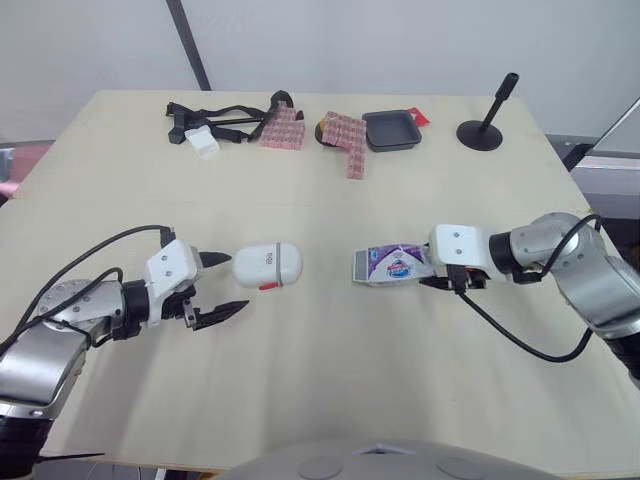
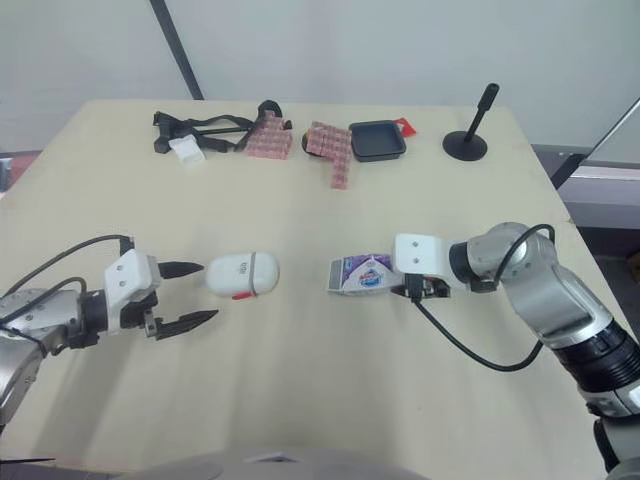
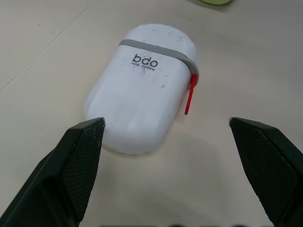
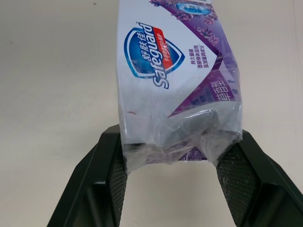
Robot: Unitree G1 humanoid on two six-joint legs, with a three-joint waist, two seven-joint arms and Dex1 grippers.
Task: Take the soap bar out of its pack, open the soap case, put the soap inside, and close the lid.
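At centre right of the head view the pack (image 1: pixel 392 265) is held up off the table (image 1: pixel 330 380), its crimped end pinched between the fingers of the right claw (image 4: pixel 173 160). The case (image 1: pixel 267 265), lid shut, lies left of centre, just ahead of the left claw (image 1: pixel 230 283), which is spread wide and holds nothing. The pinch is best confined to the seal, so that the bar is not trapped. The pack's far end is already open, so it would probably need no holding by the left claw and no tearing.
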